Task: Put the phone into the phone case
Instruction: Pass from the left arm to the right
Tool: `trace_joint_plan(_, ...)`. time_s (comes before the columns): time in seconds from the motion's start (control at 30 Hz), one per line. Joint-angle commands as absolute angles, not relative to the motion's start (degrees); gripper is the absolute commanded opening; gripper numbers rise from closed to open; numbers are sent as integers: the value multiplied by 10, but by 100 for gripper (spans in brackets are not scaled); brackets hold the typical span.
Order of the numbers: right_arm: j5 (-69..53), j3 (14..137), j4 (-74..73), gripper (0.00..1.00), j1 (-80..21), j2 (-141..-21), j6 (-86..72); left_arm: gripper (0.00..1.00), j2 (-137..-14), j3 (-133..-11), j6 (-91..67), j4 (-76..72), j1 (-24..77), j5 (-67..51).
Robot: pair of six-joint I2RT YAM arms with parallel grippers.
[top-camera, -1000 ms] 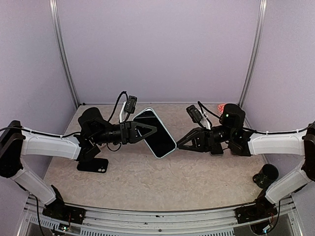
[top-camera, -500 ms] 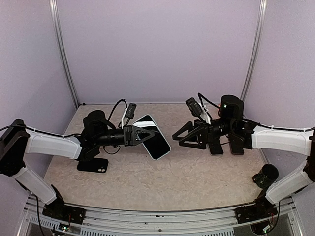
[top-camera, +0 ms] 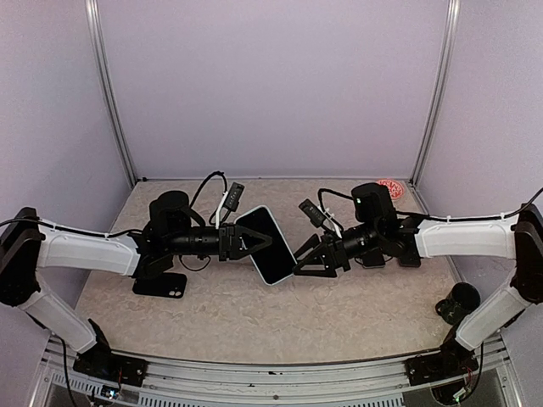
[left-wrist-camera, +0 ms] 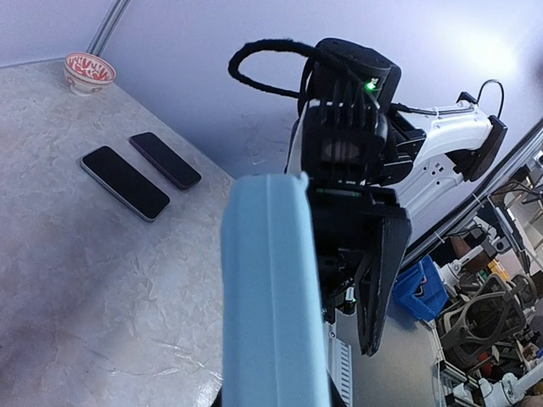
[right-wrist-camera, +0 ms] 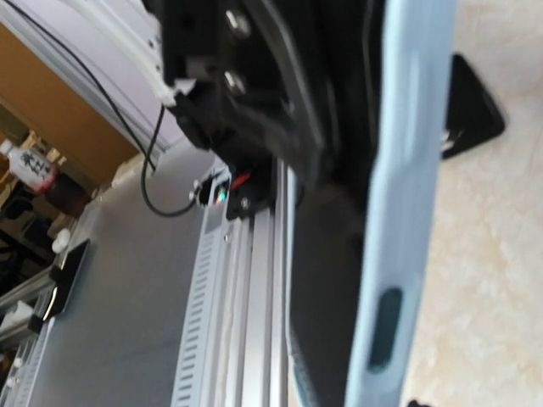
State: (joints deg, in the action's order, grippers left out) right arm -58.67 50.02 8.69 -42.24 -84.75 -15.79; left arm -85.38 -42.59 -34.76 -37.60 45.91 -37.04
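My left gripper point(top-camera: 253, 241) is shut on the near end of a pale blue phone case point(top-camera: 266, 246), which it holds above the table with a dark phone face showing inside it. In the left wrist view the case point(left-wrist-camera: 273, 297) shows edge-on, running away from the camera. My right gripper point(top-camera: 302, 259) is open at the case's far end, and one of its fingers point(left-wrist-camera: 382, 280) stands beside the case. In the right wrist view the case edge point(right-wrist-camera: 405, 186) and the dark screen point(right-wrist-camera: 327, 305) fill only part of the frame, and my own fingers do not show.
A black phone point(top-camera: 161, 285) lies on the table under my left arm. Two more dark phones point(left-wrist-camera: 125, 182) point(left-wrist-camera: 165, 159) lie at the right, partly under my right arm. A red-patterned bowl point(top-camera: 390, 188) sits in the back right corner. A black round object point(top-camera: 462, 298) is near the right edge.
My right gripper has opened and moved left up to the far end of the case. My left gripper has carried the case down.
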Motion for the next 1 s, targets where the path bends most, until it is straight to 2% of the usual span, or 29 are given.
trace_joint_plan(0.0,-572,519,68,66,-444,-870,-137,0,-826,-455,-310,-391,472,-362)
trace_joint_plan(0.2,-581,520,104,63,-460,-888,-161,0,-815,-459,-289,-376,481,-352)
trace_joint_plan(0.43,-589,528,134,44,-469,-911,-191,0,-803,-468,-259,-349,496,-342)
trace_joint_plan(0.53,-595,528,155,29,-470,-915,-213,0,-801,-473,-248,-335,501,-335)
trace_joint_plan(0.57,-596,528,159,20,-471,-918,-218,0,-800,-476,-243,-330,504,-331)
trace_joint_plan(0.63,-595,532,157,8,-470,-923,-226,0,-797,-481,-231,-317,510,-319)
trace_joint_plan(0.7,-588,535,150,0,-470,-927,-230,0,-794,-487,-214,-299,517,-305)
trace_joint_plan(0.97,-592,532,179,0,-470,-932,-261,0,-795,-509,-173,-250,541,-266)
